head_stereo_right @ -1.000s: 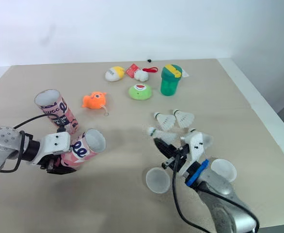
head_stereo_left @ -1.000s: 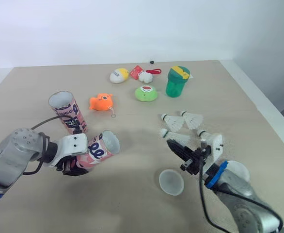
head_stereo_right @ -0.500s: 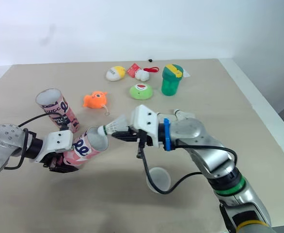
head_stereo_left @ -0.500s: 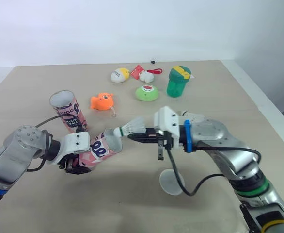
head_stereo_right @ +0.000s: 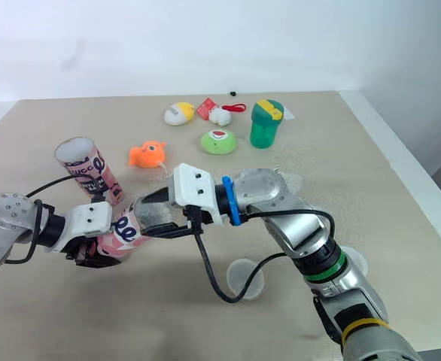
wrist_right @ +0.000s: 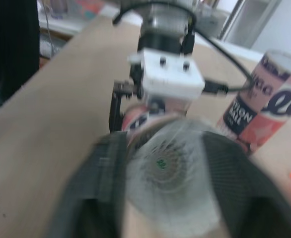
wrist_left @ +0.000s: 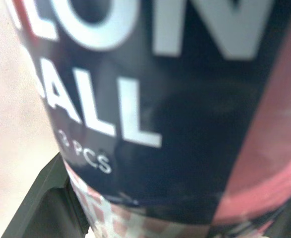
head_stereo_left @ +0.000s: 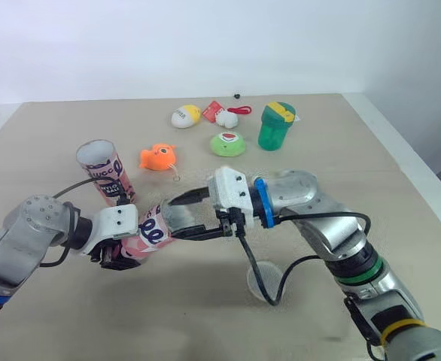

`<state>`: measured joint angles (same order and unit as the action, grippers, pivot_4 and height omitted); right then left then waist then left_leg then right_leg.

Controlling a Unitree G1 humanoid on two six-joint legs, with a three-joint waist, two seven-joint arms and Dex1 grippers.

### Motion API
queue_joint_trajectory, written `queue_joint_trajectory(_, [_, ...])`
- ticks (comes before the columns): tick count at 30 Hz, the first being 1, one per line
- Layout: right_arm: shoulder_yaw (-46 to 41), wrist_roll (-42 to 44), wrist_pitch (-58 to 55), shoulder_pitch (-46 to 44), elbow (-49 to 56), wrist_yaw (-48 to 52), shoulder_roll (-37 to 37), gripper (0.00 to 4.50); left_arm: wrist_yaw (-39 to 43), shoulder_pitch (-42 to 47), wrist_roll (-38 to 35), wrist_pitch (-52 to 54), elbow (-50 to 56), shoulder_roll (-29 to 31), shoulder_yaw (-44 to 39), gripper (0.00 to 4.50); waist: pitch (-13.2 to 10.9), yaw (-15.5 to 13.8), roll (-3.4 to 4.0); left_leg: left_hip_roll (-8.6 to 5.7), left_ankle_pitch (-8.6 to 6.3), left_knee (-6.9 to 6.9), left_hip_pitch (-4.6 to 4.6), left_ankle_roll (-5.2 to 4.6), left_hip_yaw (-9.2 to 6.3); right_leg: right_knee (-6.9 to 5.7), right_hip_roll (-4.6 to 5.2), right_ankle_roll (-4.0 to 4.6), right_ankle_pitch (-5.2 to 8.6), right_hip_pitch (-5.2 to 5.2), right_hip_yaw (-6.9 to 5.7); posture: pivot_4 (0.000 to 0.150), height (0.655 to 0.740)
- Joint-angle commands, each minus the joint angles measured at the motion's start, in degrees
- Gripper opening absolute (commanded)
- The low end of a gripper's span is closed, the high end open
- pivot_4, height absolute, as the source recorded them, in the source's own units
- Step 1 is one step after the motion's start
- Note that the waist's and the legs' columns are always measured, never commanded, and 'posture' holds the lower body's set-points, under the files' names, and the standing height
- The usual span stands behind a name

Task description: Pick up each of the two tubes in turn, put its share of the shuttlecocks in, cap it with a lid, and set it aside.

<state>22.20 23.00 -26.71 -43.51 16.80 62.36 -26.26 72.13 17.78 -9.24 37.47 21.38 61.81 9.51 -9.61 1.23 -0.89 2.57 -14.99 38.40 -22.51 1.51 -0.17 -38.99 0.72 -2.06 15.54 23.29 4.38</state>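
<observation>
Risk of shuttlecock (wrist_right: 168, 168) jamming askew or spilling from mouth of tilted tube (head_stereo_left: 154, 232), clamped at its lower end in left gripper (head_stereo_left: 114, 257), owing to feathers catching on right gripper (head_stereo_left: 177, 218), fingers apart either side of that mouth, during any withdrawal.

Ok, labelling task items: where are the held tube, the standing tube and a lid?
held tube (head_stereo_left: 151, 232): left eye view, pink printed label.
standing tube (head_stereo_left: 106, 174): left eye view, side wall.
lid (head_stereo_right: 241, 272): right eye view, translucent face.
</observation>
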Motion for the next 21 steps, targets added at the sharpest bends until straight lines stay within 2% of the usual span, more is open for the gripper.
queue_joint_trajectory(1, [-5.0, 3.8, -1.9, -3.3, 0.3, 1.2, -0.4, 3.06, -0.5, -0.6, -0.1, 0.0, 0.1, -0.8, 1.8, 3.52, 0.0, 0.0, 0.01, 0.0, 0.0, 0.0, 0.0, 0.0, 0.0, 0.0, 0.0, 0.0, 0.0, 0.0, 0.0, 0.15, 0.74])
queue_joint_trajectory(4, [-5.5, 2.1, -0.2, -5.3, -3.8, 2.3, -0.9, 1.96, -0.6, -0.4, -0.1, -0.1, -0.2, -1.0, 1.9, 3.52, 0.0, 0.0, 0.07, 0.0, 0.0, 0.0, 0.02, 0.0, 0.01, 0.0, -0.01, -0.01, -0.01, 0.01, 0.0, 0.15, 0.74])
queue_joint_trajectory(7, [-1.7, -2.1, 3.1, -5.9, -7.3, 3.8, -0.5, 0.39, -0.7, -0.6, 0.0, -0.4, -0.4, -1.1, 1.9, 3.52, 0.0, 0.0, 0.07, 0.01, 0.04, 0.0, 0.03, -0.06, -0.05, 0.0, -0.03, -0.03, 0.0, -0.02, -0.06, 0.15, 0.74])
queue_joint_trajectory(8, [-0.4, -3.3, 3.9, -6.1, -8.0, 4.1, 0.1, 0.02, -0.8, -0.7, 0.0, -0.4, -0.4, -1.1, 1.9, 3.52, 0.0, 0.0, 0.11, 0.01, 0.04, 0.0, 0.03, -0.06, -0.04, 0.0, -0.03, -0.02, 0.0, -0.02, -0.06, 0.15, 0.74])
queue_joint_trajectory(11, [4.6, -8.9, 7.6, -7.8, -11.0, 5.4, 1.5, 0.02, -0.8, -1.0, 0.0, -0.5, -0.3, -1.1, 1.8, 3.52, -0.1, 0.0, 0.18, 0.01, 0.04, -0.01, 0.01, -0.06, -0.03, -0.01, -0.04, 0.0, -0.01, 0.02, -0.04, 0.15, 0.74])
queue_joint_trajectory(16, [10.4, -15.3, 12.6, -12.6, -18.9, 6.1, 8.1, 0.02, -0.7, -1.1, 0.0, -0.4, -0.2, -1.0, 1.7, 3.52, -0.1, 0.0, 0.24, 0.03, 0.04, -0.01, 0.01, -0.06, -0.02, -0.02, -0.05, -0.01, -0.02, 0.03, -0.03, 0.15, 0.74])
queue_joint_trajectory(21, [12.9, -19.3, 16.8, -16.4, -26.3, 7.2, 13.9, 0.02, -0.3, -0.9, 0.1, -0.8, -0.5, -0.9, 1.9, 3.52, -0.1, 0.0, 0.23, 0.06, 0.04, -0.01, 0.02, -0.06, -0.05, -0.03, -0.08, 0.1, -0.06, 0.02, -0.06, 0.15, 0.74])
